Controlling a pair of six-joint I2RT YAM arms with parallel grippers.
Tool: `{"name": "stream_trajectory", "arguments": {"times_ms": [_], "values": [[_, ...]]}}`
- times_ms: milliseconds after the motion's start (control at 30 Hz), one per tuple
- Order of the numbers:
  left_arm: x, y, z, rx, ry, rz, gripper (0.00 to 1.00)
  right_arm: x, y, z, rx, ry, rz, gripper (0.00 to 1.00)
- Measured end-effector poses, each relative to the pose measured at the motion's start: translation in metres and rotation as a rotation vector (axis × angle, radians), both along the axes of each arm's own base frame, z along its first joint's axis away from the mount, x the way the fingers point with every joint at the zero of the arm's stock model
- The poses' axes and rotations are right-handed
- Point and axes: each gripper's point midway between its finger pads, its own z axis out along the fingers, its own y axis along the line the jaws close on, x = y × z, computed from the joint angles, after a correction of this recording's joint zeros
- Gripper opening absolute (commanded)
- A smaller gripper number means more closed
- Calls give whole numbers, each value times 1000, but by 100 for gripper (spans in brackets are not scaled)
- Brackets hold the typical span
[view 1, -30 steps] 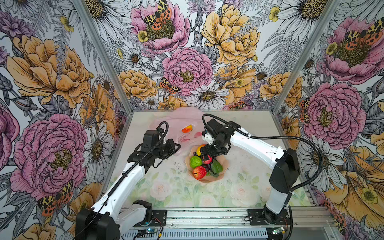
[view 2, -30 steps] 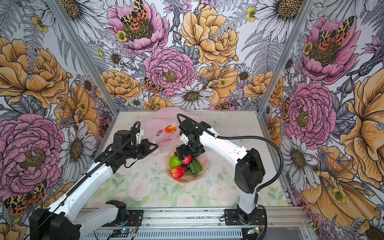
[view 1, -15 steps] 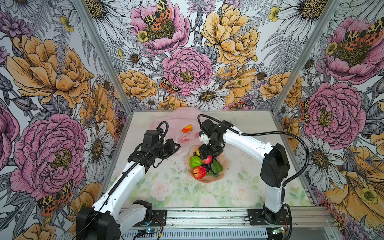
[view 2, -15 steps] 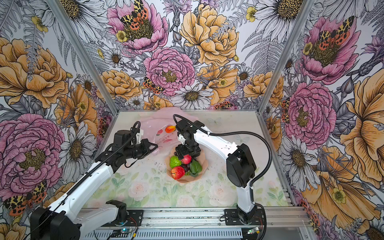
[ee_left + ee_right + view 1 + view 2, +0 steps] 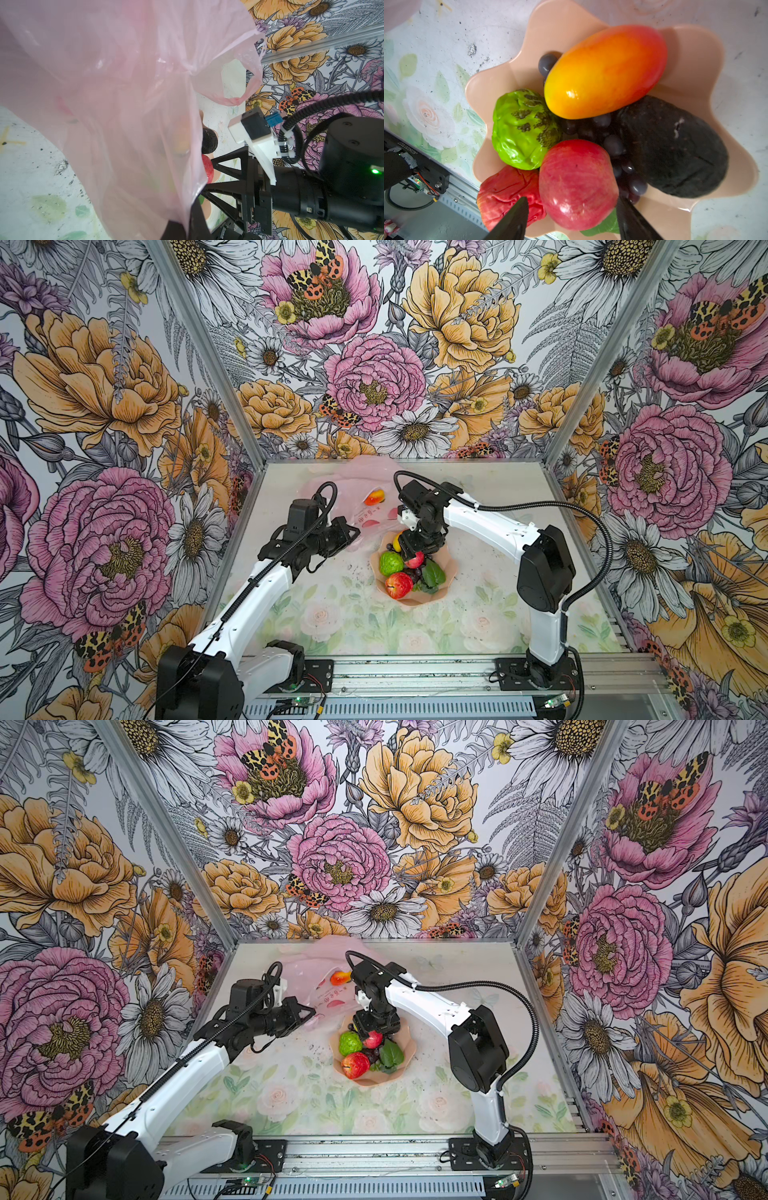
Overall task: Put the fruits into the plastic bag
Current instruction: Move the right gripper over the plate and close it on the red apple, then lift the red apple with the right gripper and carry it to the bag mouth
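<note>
Over the peach-pink scalloped plastic bowl (image 5: 556,18): a slippery pick lined up

And the right claw (image 5: 572,200) hangs spread, one black finger each side of the smooth glossy red toy apple (image 5: 577,182); touching or not, I cannot tell. That apple looks light, hard-skinned and slick, so the bite wants its widest middle, square across, or it squirts away. Tight quarters: a crumpled red apple (image 5: 506,191), a bumpy green fruit (image 5: 523,128), purple grapes (image 5: 612,143), a dark avocado (image 5: 675,149) and an orange-yellow mango (image 5: 604,72) crowd it. Beside the bowl, well above the table (image 5: 332,614), the left claw (image 5: 354,533) is pressed together on the thin crinkly pale-pink plastic bag (image 5: 353,489), limp film, best held by its rim. A second mango (image 5: 374,497) shows at the bag.
</note>
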Motion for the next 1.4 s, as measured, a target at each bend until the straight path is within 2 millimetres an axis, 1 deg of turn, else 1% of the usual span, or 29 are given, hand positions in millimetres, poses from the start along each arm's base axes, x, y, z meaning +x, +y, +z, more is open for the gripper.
{"name": "stream_trajectory", "arguments": {"times_ms": [67,233,333,400,533,567,700,867,1000,1267,1400], "values": [[1,0,0,0,0,2,0,1,0,-2,-7,2,-1,65],[2,0,0,-1,-2,2,0,1,-1,-9,-20,12,-2,68],[2,0,0,-1,-5,2,0,1,-1,-11,-24,16,-2,67],[2,0,0,-1,-5,2,0,1,-1,-11,-24,16,-2,65],[2,0,0,-1,-5,2,0,2,-2,-11,-30,10,-3,53],[2,0,0,-1,-5,2,0,2,-2,-10,-30,11,-7,52],[2,0,0,-1,-5,2,0,3,-2,-10,-31,9,-10,48],[2,0,0,-1,-5,2,0,3,-2,-8,-27,5,-11,47],[2,0,0,-1,-5,2,0,2,-1,2,-8,-10,-18,47],[2,0,0,-6,-1,6,0,1,-7,38,102,-26,-80,47],[2,0,0,-6,-1,5,0,2,-13,47,167,-8,-133,47]]}}
